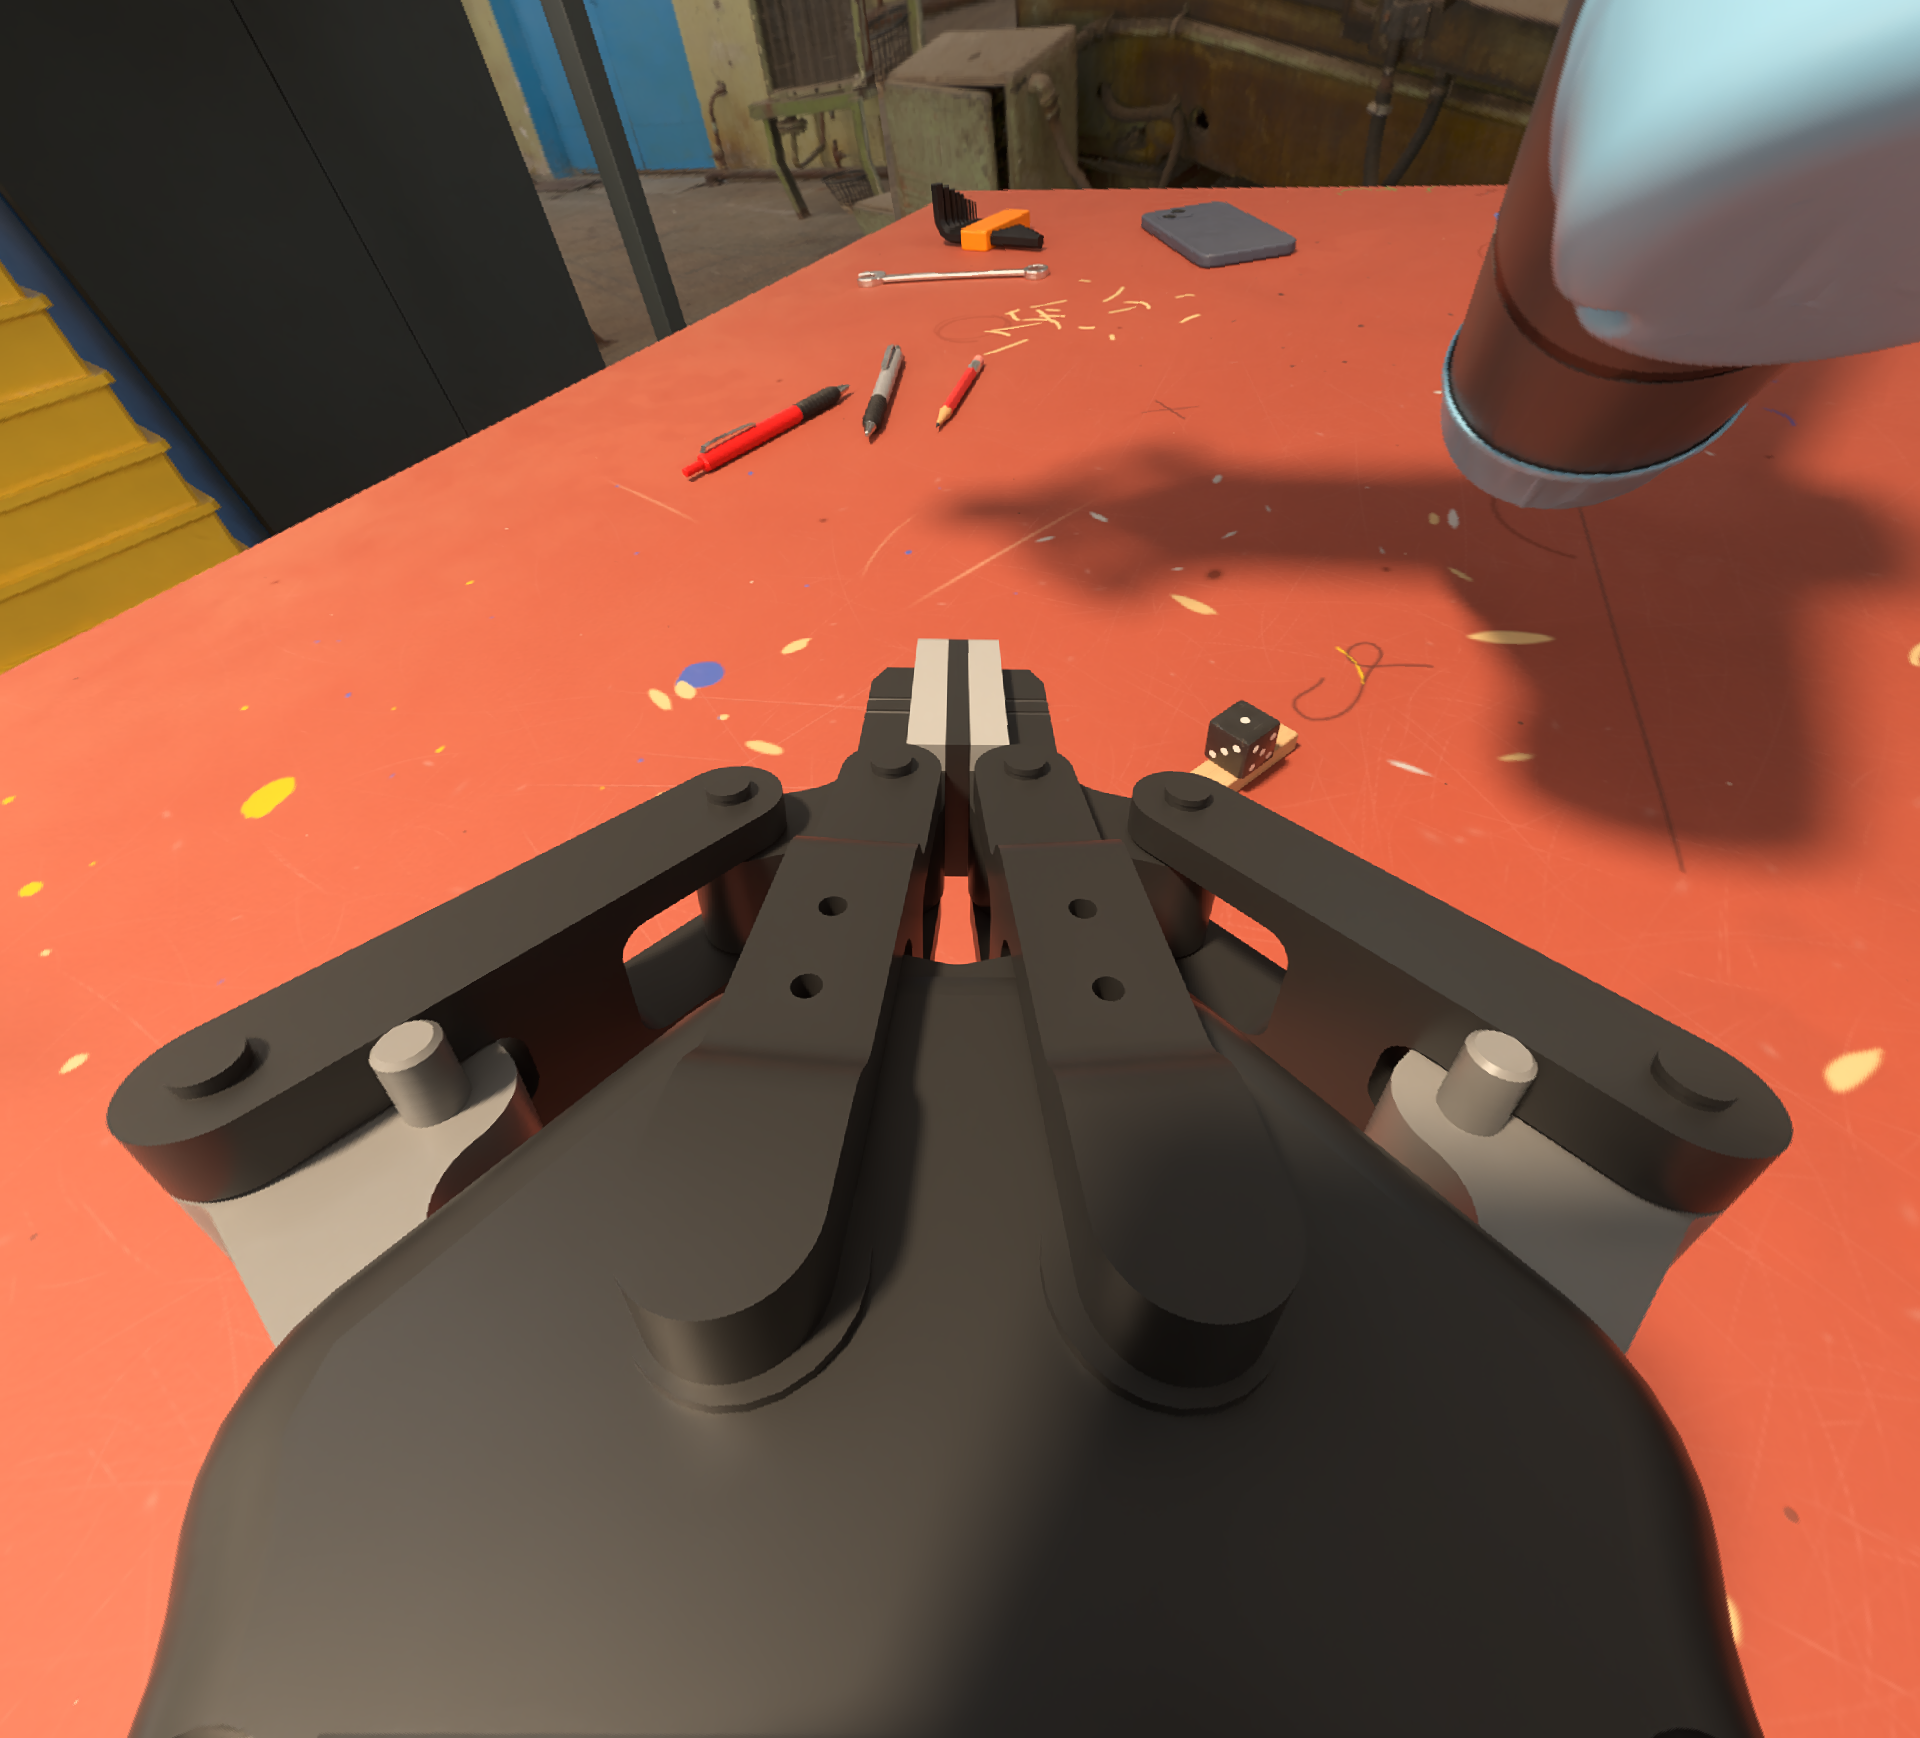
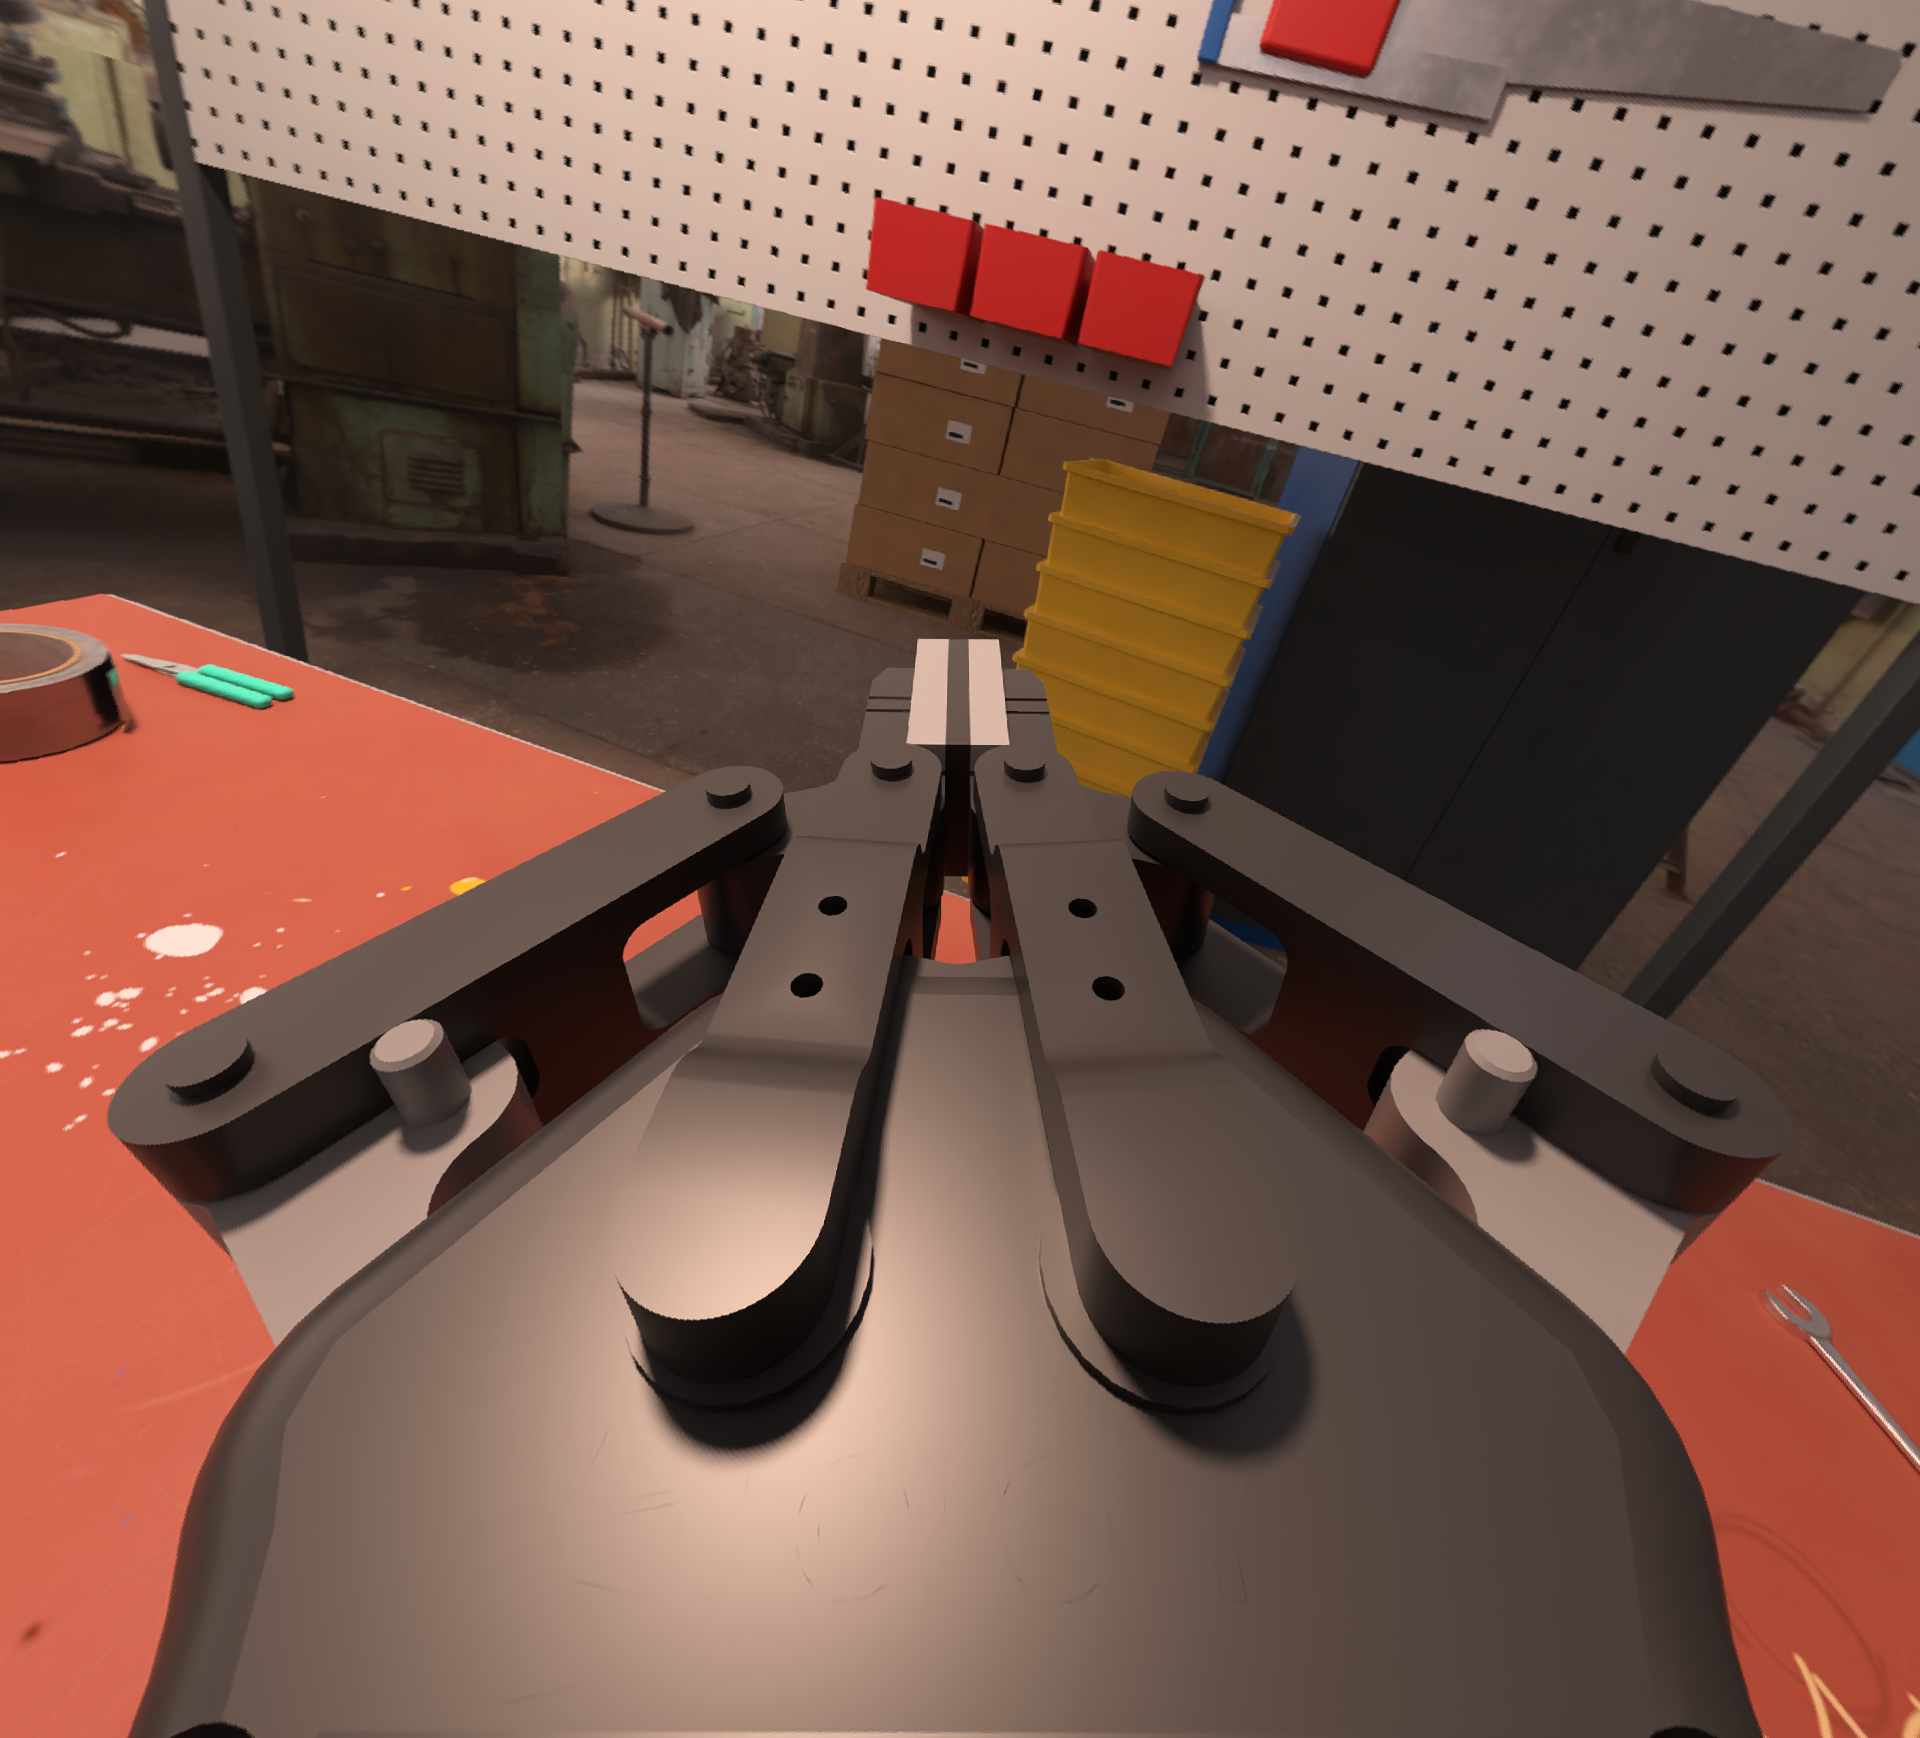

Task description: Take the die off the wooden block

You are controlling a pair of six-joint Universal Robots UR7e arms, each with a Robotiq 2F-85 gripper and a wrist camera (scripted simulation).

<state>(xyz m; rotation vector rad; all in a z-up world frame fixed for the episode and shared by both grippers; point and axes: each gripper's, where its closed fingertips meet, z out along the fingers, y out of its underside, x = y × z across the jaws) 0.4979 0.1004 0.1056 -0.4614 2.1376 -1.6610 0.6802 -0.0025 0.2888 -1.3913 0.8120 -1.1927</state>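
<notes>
A black die [image 1: 1241, 738] with white dots sits on a thin flat wooden block [image 1: 1262, 761] on the red table [image 1: 416, 753], in the left wrist view. My left gripper [image 1: 957, 649] is shut and empty, above the table, left of the die and apart from it. My right gripper [image 2: 957, 649] is shut and empty, pointing past the table edge toward a pegboard [image 2: 1039, 78]. The die and block do not show in the right wrist view.
A red pen [image 1: 764, 431], a grey pen [image 1: 883, 389], a red pencil [image 1: 959, 392], a wrench [image 1: 951, 275], a hex-key set [image 1: 982, 221] and a grey phone [image 1: 1218, 234] lie farther back. The other arm [image 1: 1683, 161] hangs at upper right. A tape roll [image 2: 52, 691], green pliers [image 2: 223, 682] and a thin spanner [image 2: 1844, 1371] lie on the table.
</notes>
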